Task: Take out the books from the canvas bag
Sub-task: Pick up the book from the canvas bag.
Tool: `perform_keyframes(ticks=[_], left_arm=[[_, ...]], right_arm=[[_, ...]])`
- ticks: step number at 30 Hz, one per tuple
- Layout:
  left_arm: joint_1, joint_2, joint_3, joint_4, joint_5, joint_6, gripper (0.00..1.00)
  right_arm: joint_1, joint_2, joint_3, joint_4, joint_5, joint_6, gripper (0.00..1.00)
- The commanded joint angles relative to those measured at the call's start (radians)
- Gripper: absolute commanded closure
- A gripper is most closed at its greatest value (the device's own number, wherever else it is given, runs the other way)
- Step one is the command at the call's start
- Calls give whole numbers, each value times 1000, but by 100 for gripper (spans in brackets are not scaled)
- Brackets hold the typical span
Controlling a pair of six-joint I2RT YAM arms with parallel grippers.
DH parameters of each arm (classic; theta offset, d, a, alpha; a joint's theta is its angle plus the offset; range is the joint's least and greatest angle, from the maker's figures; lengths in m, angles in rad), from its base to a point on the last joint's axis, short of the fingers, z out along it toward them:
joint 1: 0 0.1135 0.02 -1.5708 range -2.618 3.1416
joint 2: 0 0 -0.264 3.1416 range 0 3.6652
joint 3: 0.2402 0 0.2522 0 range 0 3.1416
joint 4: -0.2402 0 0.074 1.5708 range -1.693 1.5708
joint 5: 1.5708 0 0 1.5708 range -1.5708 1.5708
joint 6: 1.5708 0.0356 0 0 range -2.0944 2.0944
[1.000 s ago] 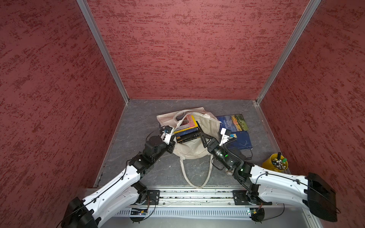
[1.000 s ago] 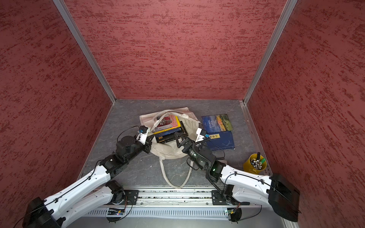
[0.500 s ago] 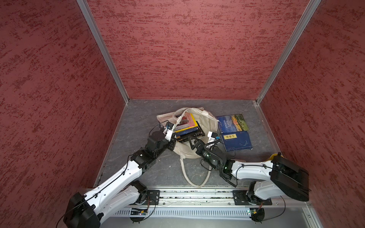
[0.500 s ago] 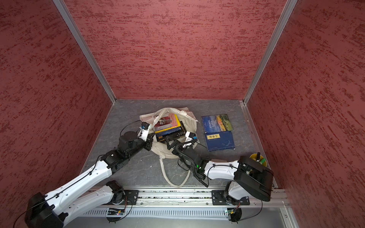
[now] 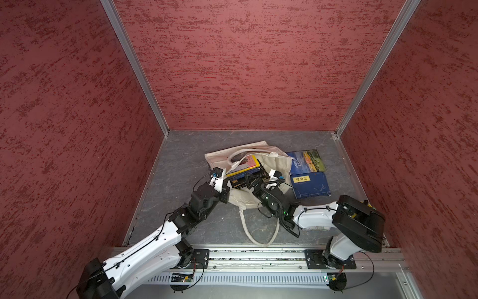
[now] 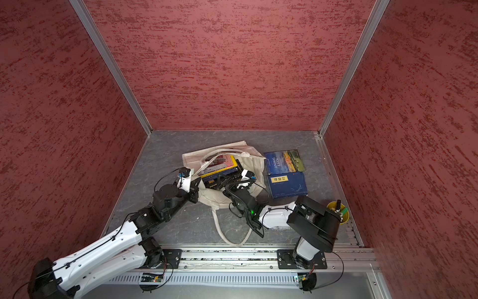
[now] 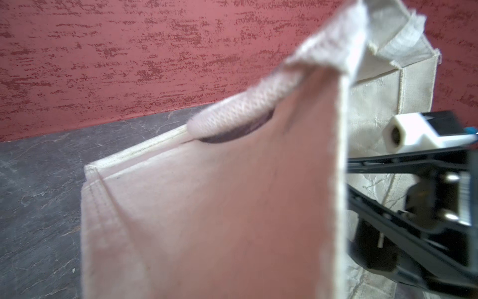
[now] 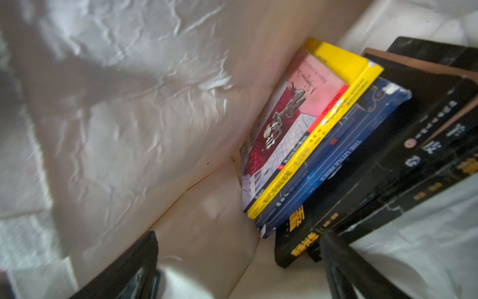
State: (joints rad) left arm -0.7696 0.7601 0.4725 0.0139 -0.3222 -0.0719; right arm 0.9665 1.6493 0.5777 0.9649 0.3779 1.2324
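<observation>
Nearest, low in the centre of both top views, one long loop handle (image 5: pixel 260 244) of the cream-white canvas tote bag (image 5: pixel 278 165) trails loose over the grey stone-patterned counter (image 5: pixel 181 165). Just above it the left claw (image 5: pixel 227 185) is clenched on the bag's rim, apparently to hold the mouth up and open. In the left wrist view the lifted cloth fills the middle of the frame and hides that claw's own tips.

The right claw (image 8: pixel 239 235) is released and spread wide inside the mouth. One finger (image 8: pixel 336 259) is at the edge of the black paperback with orange lettering (image 8: pixel 297 233), though whether it touches is unclear. It is probably lining up on that book.

Beyond, the remaining books (image 5: pixel 245 169) lean in a slanted stack inside the bag at the centre of the frame: a pink-and-red cover on top, then bright yellow, dark blue and black. Cloth and blur cut off the lowest ones, so their number is uncertain.

Right of the bag, two dark blue paperbacks (image 5: pixel 310 185) already lie flat on the counter. At the right edge a yellow cup of pens (image 6: pixel 337 212) is partly hidden behind the right arm.
</observation>
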Motion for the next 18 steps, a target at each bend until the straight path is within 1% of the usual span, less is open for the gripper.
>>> perform_keyframes(ticks=[1,3,6,9,11,14,16,18], left_arm=[[-39,-42,-4,202,-36,-15,100],[-46,-39,-6,205,-42,-15,100],[-44,-34,-1,201,-55,-27,100],[-46,-41,-32,228,-62,-33,100],[-47,-38,-64,269,-79,-24,100],[-48,-42,-102,332,-68,6,100],[-49,-41,-101,337,-45,12,100],[-49,-37,-105,342,-46,5,100]], right_arm=[[-21,54,43,68,-99,11,1],[-23,77,79,44,-112,-20,1],[-23,97,119,-12,-96,-42,2],[-24,103,121,-18,-61,-32,12],[-25,110,127,-22,-47,-31,16],[-31,130,153,-46,-55,-29,26],[-40,146,163,-50,-60,-28,36],[-56,155,166,-45,-67,-22,41]])
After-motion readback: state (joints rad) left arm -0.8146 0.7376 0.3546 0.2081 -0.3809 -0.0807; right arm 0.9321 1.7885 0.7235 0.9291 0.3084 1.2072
